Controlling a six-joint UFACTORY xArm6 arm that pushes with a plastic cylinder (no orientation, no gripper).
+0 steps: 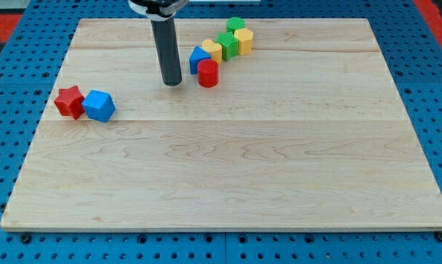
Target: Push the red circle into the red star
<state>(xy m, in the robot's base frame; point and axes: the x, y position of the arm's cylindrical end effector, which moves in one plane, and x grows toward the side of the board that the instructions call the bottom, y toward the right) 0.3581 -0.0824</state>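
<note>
Bare pale wood fills the view's bottom half of the wooden board (pixel 228 183), which lies on a blue pegboard surface (pixel 8 147). From the view's top a straight dark rod reaches down, and my tip (pixel 171 83) rests on the board in its upper middle. No pincer exists on this arm, only the rod, so nothing is clamped. Red circle (pixel 207 73), a short cylinder, stands just to the view's right of my tip, apart from it by a small gap. Behind it a blue block (pixel 199 56), two yellow blocks (pixel 213 50) (pixel 243 39) and two green blocks (pixel 228 42) (pixel 235 25) run in a close diagonal line toward the view's upper right. Red star (pixel 70 100) sits well apart at the view's left, touching a blue cube (pixel 99 105) on its right side.
</note>
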